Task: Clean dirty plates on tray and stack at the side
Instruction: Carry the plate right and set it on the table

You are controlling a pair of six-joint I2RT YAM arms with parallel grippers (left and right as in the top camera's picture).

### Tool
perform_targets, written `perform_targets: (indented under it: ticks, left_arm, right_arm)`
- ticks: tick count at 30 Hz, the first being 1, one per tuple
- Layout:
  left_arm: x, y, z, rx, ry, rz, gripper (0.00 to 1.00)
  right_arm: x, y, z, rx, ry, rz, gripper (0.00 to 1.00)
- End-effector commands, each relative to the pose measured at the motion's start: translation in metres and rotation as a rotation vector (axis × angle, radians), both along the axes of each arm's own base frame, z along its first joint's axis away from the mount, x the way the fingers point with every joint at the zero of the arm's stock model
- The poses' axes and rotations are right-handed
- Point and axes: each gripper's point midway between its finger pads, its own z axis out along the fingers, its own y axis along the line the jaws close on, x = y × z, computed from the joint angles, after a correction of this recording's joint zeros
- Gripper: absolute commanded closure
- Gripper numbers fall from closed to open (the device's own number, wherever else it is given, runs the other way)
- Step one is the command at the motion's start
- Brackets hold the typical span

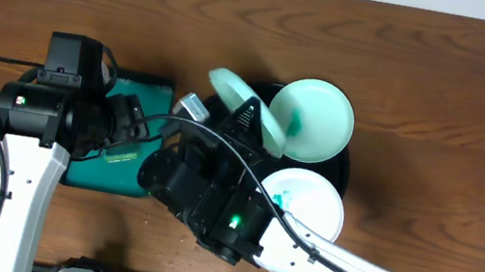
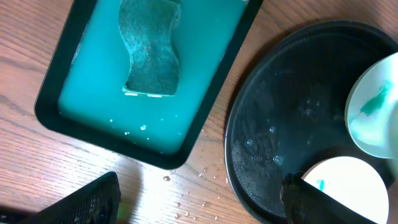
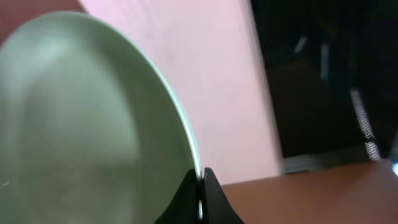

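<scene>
The wooden counter [image 1: 446, 80] carries the round black tray [image 2: 273, 124] about midway along its length and closer to the near edge than the far one. Just to the left of it lies the green rectangular tray [image 2: 93, 93], filled with pale teal liquid. Water drops speckle the wood between the two trays. Two plates rest on the black tray. The flat mint plate [image 1: 318, 119] is on the side toward the far edge and has a green smear near its middle. The white plate [image 1: 310, 205] is on the side toward the near edge and is smeared green at its left. The raised mint plate [image 1: 230, 90] is tilted steeply above the tray's left part, clear of the surface. The right gripper [image 3: 200, 194] has its two fingers pinched on this plate's rim. A green sponge [image 2: 151, 53] lies in the liquid of the rectangular tray. The left gripper [image 2: 199, 202] hangs above the wood near that tray's right end, its fingers [image 2: 93, 199] spread wide with nothing between them.
</scene>
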Motion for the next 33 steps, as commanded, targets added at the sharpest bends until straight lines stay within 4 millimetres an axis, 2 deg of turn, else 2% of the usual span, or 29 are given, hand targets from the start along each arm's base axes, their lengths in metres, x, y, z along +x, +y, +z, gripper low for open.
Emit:
perform_targets:
  ticks: [1,4,6,9,11,13,15,18,23,24,29,33]
  left_arm:
    - [-0.002,-0.001,-0.002,0.006,0.009,-0.016,0.17]
    - [-0.002,-0.001,-0.002,0.006,0.010,-0.016,0.17]
    - [-0.002,-0.001,-0.002,0.006,0.009,-0.016,0.17]
    - [-0.001,-0.001,-0.002,0.006,0.005,-0.016,0.17]
    - [-0.001,-0.001,-0.002,0.006,0.005,-0.016,0.17]
    - [-0.001,-0.001,-0.002,0.006,0.006,-0.016,0.17]
    - [-0.001,-0.001,-0.002,0.006,0.005,-0.015,0.17]
    - [-0.001,-0.001,-0.002,0.005,0.005,-0.016,0.17]
    - [-0.001,-0.001,-0.002,0.005,0.005,-0.016,0.17]
    - [-0.001,-0.001,-0.002,0.005,0.005,-0.016,0.17]
    - [0.000,-0.001,-0.002,0.005,0.004,-0.016,0.17]
    - [0.000,-0.001,-0.002,0.006,0.004,-0.015,0.17]
  right_arm:
    - [0.008,0.012,-0.055,0.352,0.224,0.056,0.99]
    - [0.008,0.007,-0.102,0.615,0.484,-0.008,0.99]
    - [0.014,0.002,-0.117,0.765,0.596,-0.068,0.99]
    - [0.030,-0.010,-0.120,0.917,0.675,-0.115,0.99]
    - [0.042,-0.020,-0.112,1.008,0.711,-0.119,0.99]
    - [0.056,-0.040,-0.100,1.108,0.722,-0.135,0.99]
    - [0.073,-0.069,-0.091,1.213,0.714,-0.184,0.98]
    - [0.095,-0.124,-0.091,1.355,0.708,-0.298,0.98]
    - [0.113,-0.234,-0.100,1.542,0.636,-0.520,0.98]
    - [0.115,-0.260,-0.102,1.579,0.600,-0.570,0.99]
    - [0.106,-0.359,-0.118,1.678,0.450,-0.784,0.98]
    - [0.091,-0.414,-0.144,1.726,0.394,-0.946,0.99]
